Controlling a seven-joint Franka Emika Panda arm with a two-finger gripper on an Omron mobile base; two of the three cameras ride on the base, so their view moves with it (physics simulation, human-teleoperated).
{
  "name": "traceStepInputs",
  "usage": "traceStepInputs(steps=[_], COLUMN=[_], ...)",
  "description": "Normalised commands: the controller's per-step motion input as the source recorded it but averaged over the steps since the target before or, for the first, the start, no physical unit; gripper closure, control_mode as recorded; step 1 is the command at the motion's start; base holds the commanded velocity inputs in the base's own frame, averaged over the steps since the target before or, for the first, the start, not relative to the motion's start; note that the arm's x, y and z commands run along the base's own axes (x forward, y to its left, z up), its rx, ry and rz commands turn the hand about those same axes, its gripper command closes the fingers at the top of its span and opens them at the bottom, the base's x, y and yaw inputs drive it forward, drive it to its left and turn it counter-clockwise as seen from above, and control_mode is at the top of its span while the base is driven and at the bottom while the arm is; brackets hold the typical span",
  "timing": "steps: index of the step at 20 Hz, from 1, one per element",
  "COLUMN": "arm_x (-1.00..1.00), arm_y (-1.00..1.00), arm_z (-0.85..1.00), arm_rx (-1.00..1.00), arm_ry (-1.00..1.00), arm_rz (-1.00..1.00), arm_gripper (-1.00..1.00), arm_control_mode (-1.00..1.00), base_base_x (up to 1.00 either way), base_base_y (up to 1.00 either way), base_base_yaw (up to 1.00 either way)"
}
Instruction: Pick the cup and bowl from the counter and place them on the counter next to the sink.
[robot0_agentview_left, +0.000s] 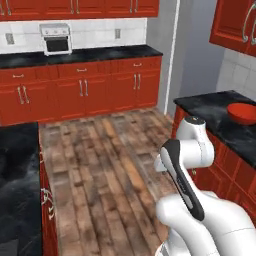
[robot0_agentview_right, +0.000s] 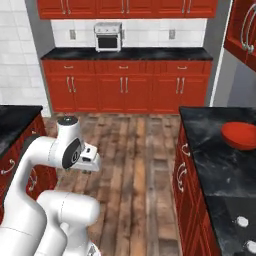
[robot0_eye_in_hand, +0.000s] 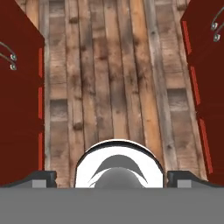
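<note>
The red bowl (robot0_agentview_left: 241, 113) sits on the black marble counter (robot0_agentview_left: 210, 107) to the right of the arm, near the counter's far side; it shows again as the bowl (robot0_agentview_right: 239, 135) on the counter (robot0_agentview_right: 205, 160). The cup and the sink are out of view. My gripper (robot0_eye_in_hand: 112, 178) points down at the wooden floor between two cabinet rows. Its fingertips (robot0_eye_in_hand: 43, 177) stand far apart at the frame's bottom corners, open with nothing between them. The arm is folded close to the base, well short of the bowl.
Stovetop knobs (robot0_agentview_right: 242, 220) show on the near end of the right counter. Another black counter (robot0_agentview_left: 17, 185) runs along the left. A white toaster oven (robot0_agentview_left: 56, 38) stands on the back counter. Wooden floor (robot0_agentview_left: 105, 160) lies open between the cabinet rows.
</note>
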Motion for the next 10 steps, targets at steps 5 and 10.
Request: traceStepInputs(steps=[5, 10], arm_x=[0.00, 0.00], arm_y=[0.00, 0.00], arm_z=[0.00, 0.00], arm_rx=[0.00, 0.00], arm_ry=[0.00, 0.00], arm_rz=[0.00, 0.00], arm_gripper=[-1.00, -1.00], arm_control_mode=[1.00, 1.00], base_base_x=[0.87, 0.64], base_base_y=[0.26, 0.32], base_base_yaw=[-0.71, -0.80])
